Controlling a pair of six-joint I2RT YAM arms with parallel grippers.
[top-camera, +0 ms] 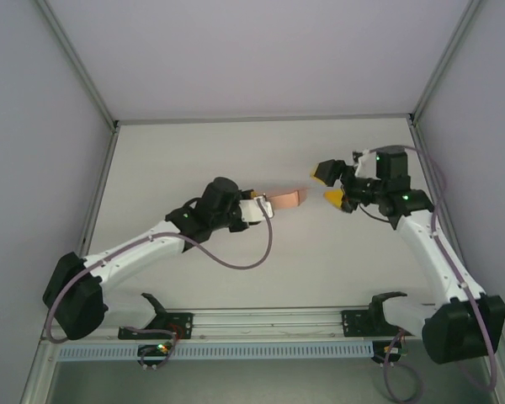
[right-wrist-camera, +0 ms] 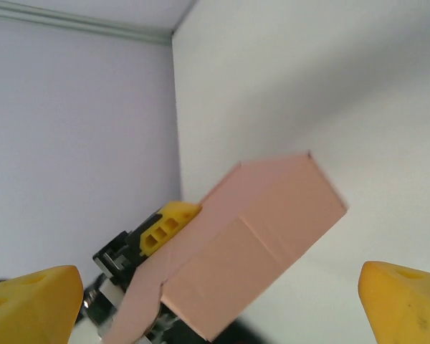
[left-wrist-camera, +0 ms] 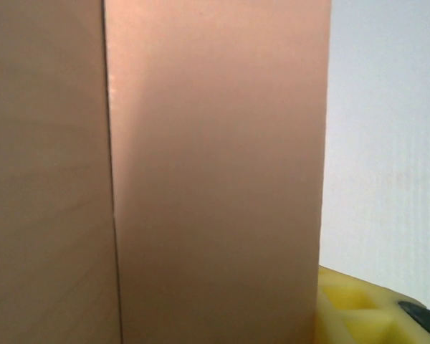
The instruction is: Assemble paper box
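Salmon-pink paper box clamped in left gripper, right gripper spread wide, facing box end, not touching.

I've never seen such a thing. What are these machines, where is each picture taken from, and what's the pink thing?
These are two robot arms bolted at the near edge of a white table. The wide picture comes from a fixed camera above and behind them; the other two come from a camera on each wrist. The pink thing is a paper box, folded into a small rectangular shape. The left gripper, a two-finger clamp, is shut on it and holds it out toward the other arm; its wrist camera sees the card from very close. The right gripper is open, just short of the box.
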